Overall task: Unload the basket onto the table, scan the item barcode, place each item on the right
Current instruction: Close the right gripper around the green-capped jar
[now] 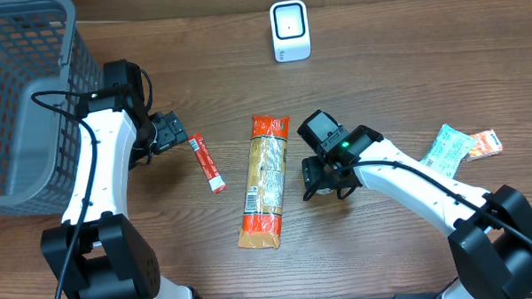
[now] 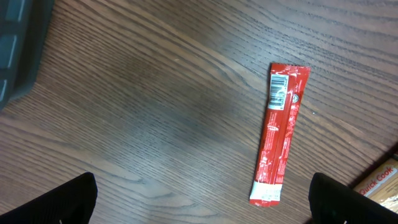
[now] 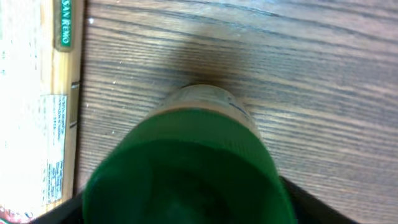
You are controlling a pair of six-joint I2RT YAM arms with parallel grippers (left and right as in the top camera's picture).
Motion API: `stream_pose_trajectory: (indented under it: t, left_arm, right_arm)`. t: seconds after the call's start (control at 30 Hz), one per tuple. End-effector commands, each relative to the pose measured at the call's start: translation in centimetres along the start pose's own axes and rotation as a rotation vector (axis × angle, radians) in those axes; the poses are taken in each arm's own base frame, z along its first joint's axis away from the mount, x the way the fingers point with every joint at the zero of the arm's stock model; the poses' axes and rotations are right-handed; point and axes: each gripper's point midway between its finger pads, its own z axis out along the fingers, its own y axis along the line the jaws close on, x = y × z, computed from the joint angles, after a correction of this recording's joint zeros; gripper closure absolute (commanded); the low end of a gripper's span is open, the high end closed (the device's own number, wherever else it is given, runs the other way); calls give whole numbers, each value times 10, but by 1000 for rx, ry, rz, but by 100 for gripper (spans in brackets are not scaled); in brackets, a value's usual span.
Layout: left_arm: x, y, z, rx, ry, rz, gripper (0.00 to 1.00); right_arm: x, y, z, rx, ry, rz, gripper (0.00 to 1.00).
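Observation:
A white barcode scanner [image 1: 289, 31] stands at the back of the table. A thin red stick packet [image 1: 207, 162] lies flat with its barcode end [image 2: 279, 90] facing up. My left gripper [image 1: 178, 135] hovers just left of it, wide open and empty, with the packet near its right finger [image 2: 348, 202]. A long pasta package [image 1: 265, 181] lies in the middle. My right gripper [image 1: 325, 181] is just right of the package, its fingers on either side of a green-lidded jar [image 3: 186, 168] that stands on the table. Whether they press on the lid is unclear.
A grey mesh basket [image 1: 25, 105] fills the left rear corner, close behind the left arm. Two flat snack packets, one pale green [image 1: 448, 148] and one orange [image 1: 484, 144], lie at the right. The pasta package's edge [image 3: 37, 112] lies left of the jar.

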Motion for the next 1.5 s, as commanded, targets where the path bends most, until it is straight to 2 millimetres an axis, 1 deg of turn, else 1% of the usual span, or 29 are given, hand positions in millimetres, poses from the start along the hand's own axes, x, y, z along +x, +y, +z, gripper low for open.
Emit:
stream_pose_trajectory:
  t: [0.0, 0.03, 0.2, 0.27, 0.33, 0.83, 0.93, 1.03, 1.2, 1.27, 1.37, 1.47]
  left_arm:
    - [-4, 1, -6, 2, -23, 4, 0]
    - [-4, 1, -6, 2, -23, 4, 0]
    - [-4, 1, -6, 2, -23, 4, 0]
    - [-4, 1, -6, 2, -23, 4, 0]
    - [-4, 1, -6, 2, -23, 4, 0]
    - [-4, 1, -6, 2, -23, 4, 0]
    - [-4, 1, -6, 2, -23, 4, 0]
    - [-4, 1, -6, 2, -23, 4, 0]
    - [-4, 1, -6, 2, -23, 4, 0]
    - [-4, 1, -6, 2, -23, 4, 0]
    - [-4, 1, -6, 2, -23, 4, 0]
    - [-4, 1, -6, 2, -23, 4, 0]
  right_arm:
    - [4, 5, 1, -25, 16, -42, 5]
    - [5, 6, 1, -36, 20, -43, 0]
    - [3, 13, 1, -68, 18, -43, 0]
    - [4, 13, 1, -69, 20, -43, 0]
    - [4, 13, 1, -69, 20, -42, 4]
    - [2, 13, 1, -68, 13, -41, 5]
    - [0, 9, 2, -46, 1, 5, 5]
    - [-1, 4, 5, -23, -11, 35, 4]
    - [-1, 4, 13, -35, -29, 34, 2]
    - [-2, 5, 14, -40, -37, 34, 3]
    - [-7, 5, 14, -38, -61, 34, 7]
    - [-13, 1, 13, -13, -92, 35, 10]
